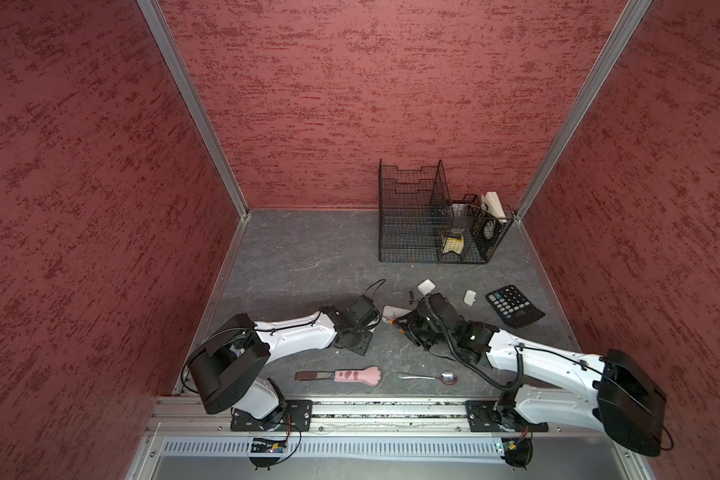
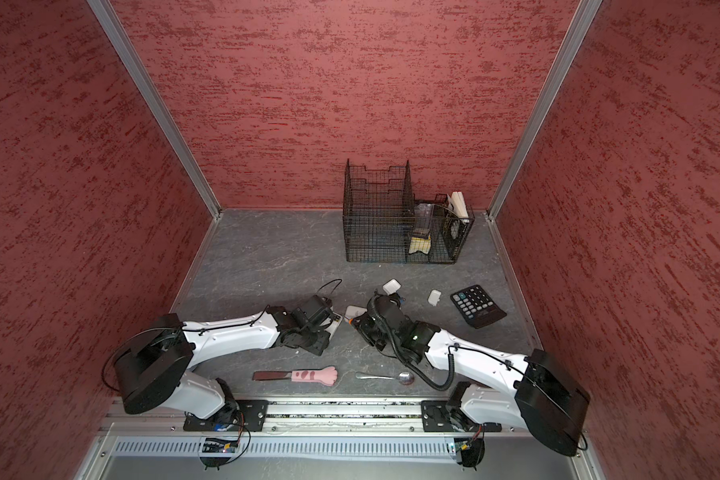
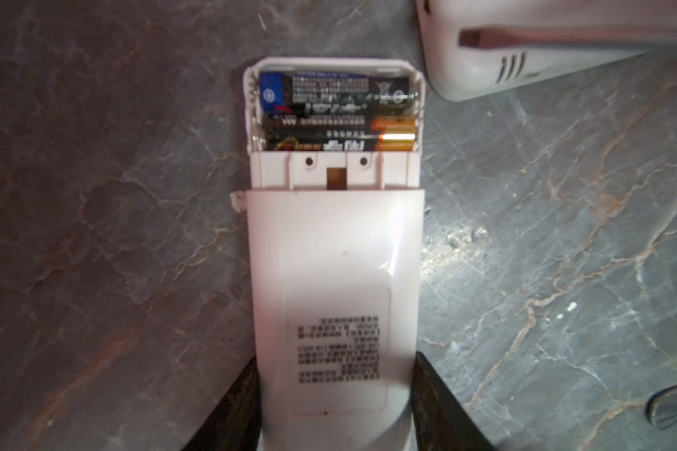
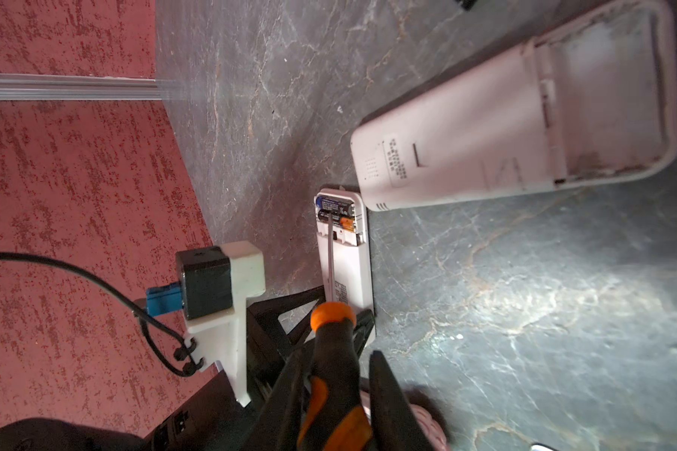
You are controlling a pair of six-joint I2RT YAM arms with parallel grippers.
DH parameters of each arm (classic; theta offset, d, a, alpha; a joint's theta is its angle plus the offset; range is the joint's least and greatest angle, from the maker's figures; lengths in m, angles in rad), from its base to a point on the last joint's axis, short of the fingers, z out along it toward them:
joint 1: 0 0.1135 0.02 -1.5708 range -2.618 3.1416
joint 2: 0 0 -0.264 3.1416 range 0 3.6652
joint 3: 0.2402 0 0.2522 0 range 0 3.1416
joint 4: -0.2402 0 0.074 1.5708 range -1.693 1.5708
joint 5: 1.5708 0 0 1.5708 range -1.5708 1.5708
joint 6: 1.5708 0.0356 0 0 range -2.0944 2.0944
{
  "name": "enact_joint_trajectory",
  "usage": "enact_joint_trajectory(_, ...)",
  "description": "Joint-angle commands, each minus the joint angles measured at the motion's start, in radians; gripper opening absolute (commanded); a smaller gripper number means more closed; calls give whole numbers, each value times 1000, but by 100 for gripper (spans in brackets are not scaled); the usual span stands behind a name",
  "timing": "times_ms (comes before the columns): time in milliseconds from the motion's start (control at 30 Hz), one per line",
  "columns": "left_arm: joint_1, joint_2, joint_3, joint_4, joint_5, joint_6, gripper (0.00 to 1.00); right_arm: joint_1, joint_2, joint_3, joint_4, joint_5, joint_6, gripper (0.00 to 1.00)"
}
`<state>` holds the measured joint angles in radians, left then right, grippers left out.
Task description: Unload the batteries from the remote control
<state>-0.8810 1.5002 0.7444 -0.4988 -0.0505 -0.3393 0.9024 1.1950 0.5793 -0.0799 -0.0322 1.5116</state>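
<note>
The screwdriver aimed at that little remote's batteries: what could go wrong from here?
1. The screwdriver tip points at the batteries; it might slip off their round sides and scrape the casing.
2. The left end effector grips the small remote only at the end away from the batteries, so prying could tilt it.
3. A freed battery might roll toward the larger remote lying close by.

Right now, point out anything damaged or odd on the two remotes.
The small remote has a white chip sticking out at its side, beside the open compartment, like a broken clip. Its two batteries do not match. The big remote shows grimy residue around its empty compartment.
</note>
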Motion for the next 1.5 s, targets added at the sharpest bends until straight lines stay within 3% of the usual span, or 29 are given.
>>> enact_joint_trajectory(0,-3,16,0,27,15,6,46,6,9,-12,36,48,124,0)
enact_joint_trajectory(400,-13,17,-8,25,7,-12,46,9,39,-29,107,36,133,0)
enact_joint_trajectory(1467,-15,25,-7,30,-6,-23,45,49,31,-45,91,60,150,0)
